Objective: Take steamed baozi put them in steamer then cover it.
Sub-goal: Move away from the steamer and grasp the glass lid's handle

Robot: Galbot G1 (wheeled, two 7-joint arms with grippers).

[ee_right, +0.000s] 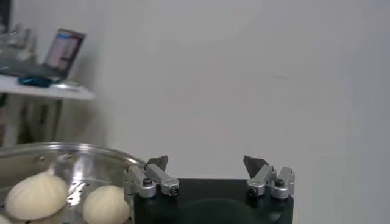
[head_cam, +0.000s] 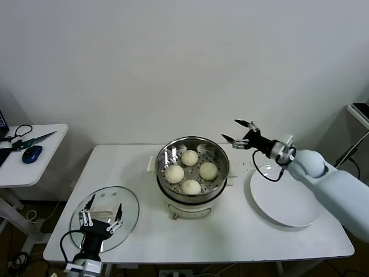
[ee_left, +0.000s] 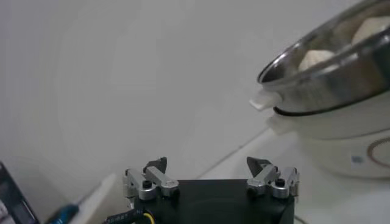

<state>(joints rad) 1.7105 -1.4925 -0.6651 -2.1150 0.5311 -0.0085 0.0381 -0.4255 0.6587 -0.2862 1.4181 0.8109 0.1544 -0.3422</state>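
- White table (head_cam: 230, 231) stands before a plain white wall, with a small side table (head_cam: 34, 167) to the left.
- Four steamed baozi (head_cam: 191, 172) sit inside the steamer (head_cam: 193, 151) at the table's centre.
- Glass cover (head_cam: 130, 214) lies flat near the front left corner.
- Left gripper (head_cam: 102, 218) hovers over the cover, jaws spread wide, empty.
- Right gripper (head_cam: 239, 134) hangs just right of the steamer, above the white plate (head_cam: 288, 205), jaws wide, empty.

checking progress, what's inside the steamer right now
Four steamed baozi sit on the perforated floor of the steamer, uncovered; the cover lies on the table. What is beneath the buns and the perforated floor is hidden.
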